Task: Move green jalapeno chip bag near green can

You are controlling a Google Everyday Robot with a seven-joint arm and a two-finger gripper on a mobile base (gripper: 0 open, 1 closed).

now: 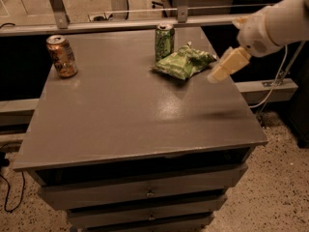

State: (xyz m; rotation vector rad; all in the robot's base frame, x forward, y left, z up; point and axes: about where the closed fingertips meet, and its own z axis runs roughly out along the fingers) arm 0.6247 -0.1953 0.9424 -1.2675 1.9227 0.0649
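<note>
I count two cans on the table [120, 129], the green can [164, 41] and an orange-gold can [62, 56], and one green jalapeno chip bag [182, 62]. The bag lies flat just in front of the green can, with its long axis running left to right. The gripper [224, 65] hovers just right of the bag and holds nothing. I cannot tell how far open it is.

White arm [277, 23] stretched in from upper right, pale claw [223, 67] angled down-left, held in mid-air

Dim, warm overhead light puts a soft sheen on the middle of the table [120, 124]. The gripper [224, 66], motion-smeared above the table's right edge, casts a faint shadow on it.
</note>
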